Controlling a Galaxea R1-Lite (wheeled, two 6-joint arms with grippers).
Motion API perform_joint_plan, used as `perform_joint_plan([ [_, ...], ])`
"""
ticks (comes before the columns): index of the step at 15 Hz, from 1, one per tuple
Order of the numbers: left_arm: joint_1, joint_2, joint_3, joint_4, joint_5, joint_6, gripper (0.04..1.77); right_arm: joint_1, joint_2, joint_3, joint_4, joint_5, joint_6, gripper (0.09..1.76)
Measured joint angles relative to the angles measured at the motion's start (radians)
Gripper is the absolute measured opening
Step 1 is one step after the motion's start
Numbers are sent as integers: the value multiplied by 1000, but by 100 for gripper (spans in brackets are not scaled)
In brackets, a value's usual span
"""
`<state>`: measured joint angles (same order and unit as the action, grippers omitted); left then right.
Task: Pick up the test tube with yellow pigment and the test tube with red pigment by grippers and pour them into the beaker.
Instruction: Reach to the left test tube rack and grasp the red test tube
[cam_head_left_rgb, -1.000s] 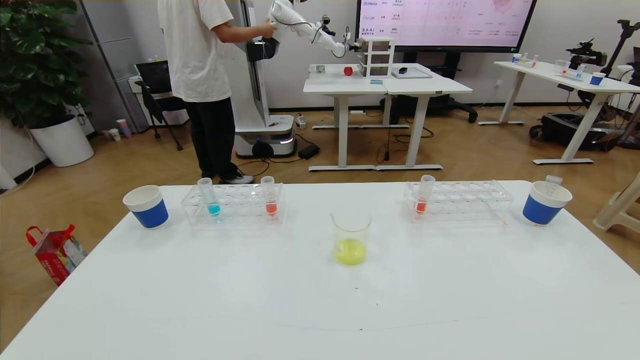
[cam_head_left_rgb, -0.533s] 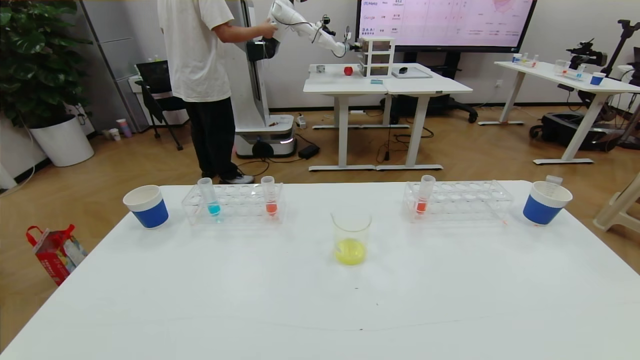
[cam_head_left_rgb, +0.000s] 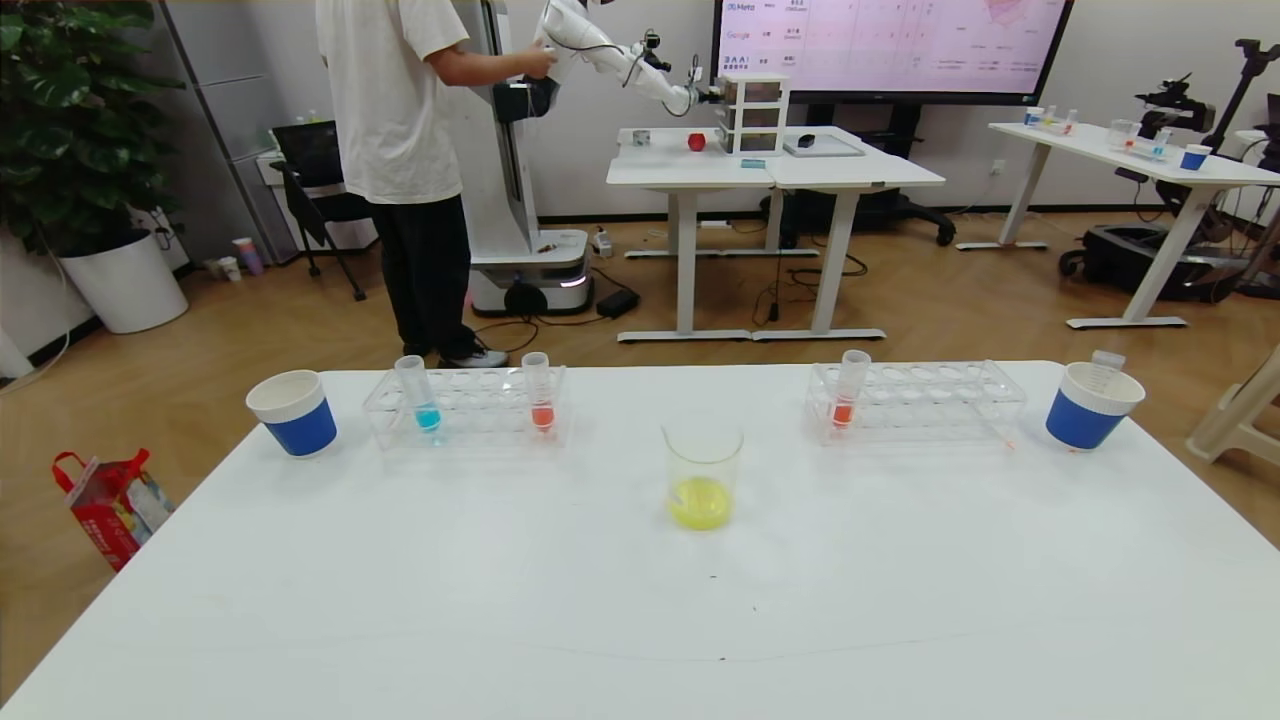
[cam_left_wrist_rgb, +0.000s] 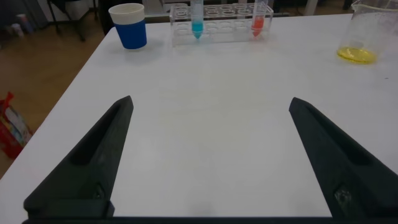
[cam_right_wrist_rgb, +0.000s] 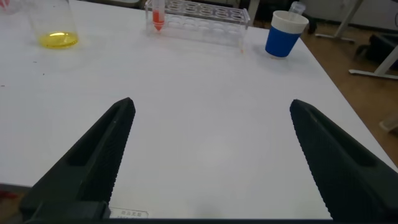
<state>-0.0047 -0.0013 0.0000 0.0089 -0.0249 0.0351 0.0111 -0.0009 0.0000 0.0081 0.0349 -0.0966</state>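
The beaker stands mid-table and already holds a pool of yellow liquid, while no yellow tube stands in either rack; an empty tube leans in the right cup, though whether it is that tube cannot be told. So the step in hand looks to be the red tube. Two hold orange-red liquid: one at the right end of the left rack, and one at the left end of the right rack. Both claws sit low at the near edge, well short of the racks: the left gripper spread wide, the right gripper likewise, neither holding anything. For a clean pick I would send the nearer arm to its own rack, come down over the tube's top above the rack, pinch the bare upper part and lift straight up until the round bottom clears its hole, before swinging to the beaker and tipping over its lip. The blue tube shares the left rack but stands well apart from the red one, so it is little hindrance. The left cup lies outside any path. A person and other robots are far behind, off the table.
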Motion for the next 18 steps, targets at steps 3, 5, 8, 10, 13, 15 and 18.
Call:
perform_joint_plan([
  [3,0,0,0,0,1,0,175,0,0,0,0,0,1,174],
  [5,0,0,0,-3,20,-6,175,0,0,0,0,0,2,174],
  [8,2,25,-60,14,26,0,175,0,0,0,0,0,1,174],
  [10,-2,117,-148,3,26,-2,175,0,0,0,0,0,2,174],
  [13,-9,348,-278,-110,25,-14,175,0,0,0,-1,0,2,174],
  [15,-12,538,-320,-261,25,-16,175,0,0,0,0,0,2,174],
  [18,-27,857,-341,-573,34,-27,175,0,0,0,0,0,2,174],
])
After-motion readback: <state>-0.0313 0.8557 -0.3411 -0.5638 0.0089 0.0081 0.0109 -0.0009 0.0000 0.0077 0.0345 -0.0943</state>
